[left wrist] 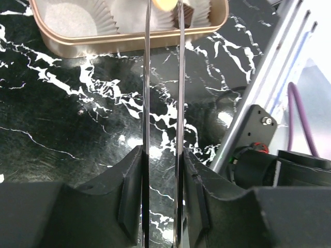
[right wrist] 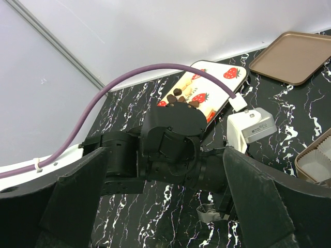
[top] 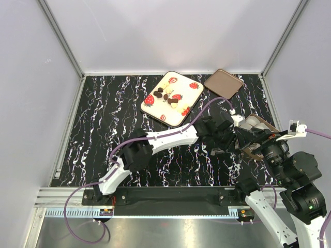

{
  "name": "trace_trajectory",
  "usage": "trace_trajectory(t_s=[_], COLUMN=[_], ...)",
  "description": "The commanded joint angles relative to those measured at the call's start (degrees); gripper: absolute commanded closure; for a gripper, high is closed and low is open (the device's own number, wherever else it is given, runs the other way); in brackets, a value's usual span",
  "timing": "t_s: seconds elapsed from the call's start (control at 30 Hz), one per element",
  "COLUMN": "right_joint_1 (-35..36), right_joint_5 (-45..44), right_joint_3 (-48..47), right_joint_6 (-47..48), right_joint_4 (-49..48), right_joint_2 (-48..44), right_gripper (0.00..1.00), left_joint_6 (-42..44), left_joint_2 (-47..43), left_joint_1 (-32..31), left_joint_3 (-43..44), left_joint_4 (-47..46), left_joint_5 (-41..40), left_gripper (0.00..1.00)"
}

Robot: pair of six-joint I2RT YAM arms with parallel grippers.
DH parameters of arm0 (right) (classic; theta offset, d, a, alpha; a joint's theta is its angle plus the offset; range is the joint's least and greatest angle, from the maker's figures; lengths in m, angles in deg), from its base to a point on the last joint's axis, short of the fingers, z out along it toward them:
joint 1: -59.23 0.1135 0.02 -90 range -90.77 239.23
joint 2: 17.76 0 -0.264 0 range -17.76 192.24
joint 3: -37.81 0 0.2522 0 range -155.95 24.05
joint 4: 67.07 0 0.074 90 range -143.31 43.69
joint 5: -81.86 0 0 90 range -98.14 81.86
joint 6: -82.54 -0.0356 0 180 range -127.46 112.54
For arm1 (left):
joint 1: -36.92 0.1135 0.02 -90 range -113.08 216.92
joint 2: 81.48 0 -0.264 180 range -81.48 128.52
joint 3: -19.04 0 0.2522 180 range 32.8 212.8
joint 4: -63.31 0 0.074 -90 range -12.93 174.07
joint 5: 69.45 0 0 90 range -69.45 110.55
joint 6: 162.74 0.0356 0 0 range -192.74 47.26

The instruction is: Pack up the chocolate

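Over the tin (left wrist: pixel 129 44), cream chocolate (left wrist: pixel 166 3) pinched in left end effector (left wrist: pixel 164 6)

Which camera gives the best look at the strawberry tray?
Top external: the strawberry tray shows whole. The right wrist view catches it partly hidden behind the left arm; the left wrist view misses it.

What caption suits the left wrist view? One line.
Left hand holds a cream chocolate over the box of paper cups.
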Motion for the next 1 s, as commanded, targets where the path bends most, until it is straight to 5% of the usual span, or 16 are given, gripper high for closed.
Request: trace_trajectory(t_s=[0.0, 0.63, 0.97], right_joint_1=[-0.07, -0.16, -0.07], right_joint_5=[-1.71, -1.89, -4.08], right_joint_3=[-0.28, -0.63, -4.68], right_joint_6=[1.04, 1.04, 2.79], right_joint_4=[-1.12, -0.86, 0.99], right_joint_2=[-0.11, 0.42, 1.74], right_gripper=[0.01, 0.01, 0.01], left_joint_6=[1.31, 1.57, 3.42], left_joint_2=[0.14, -3.71, -18.11], left_joint_1=[-0.05, -0.14, 1.0], left_joint_3=[3.29, 2.24, -4.6], left_joint_4=[-1.66, -1.4, 1.06], left_joint_5=[-1.58, -2.99, -16.86], left_gripper=[0.64, 0.57, 0.59])
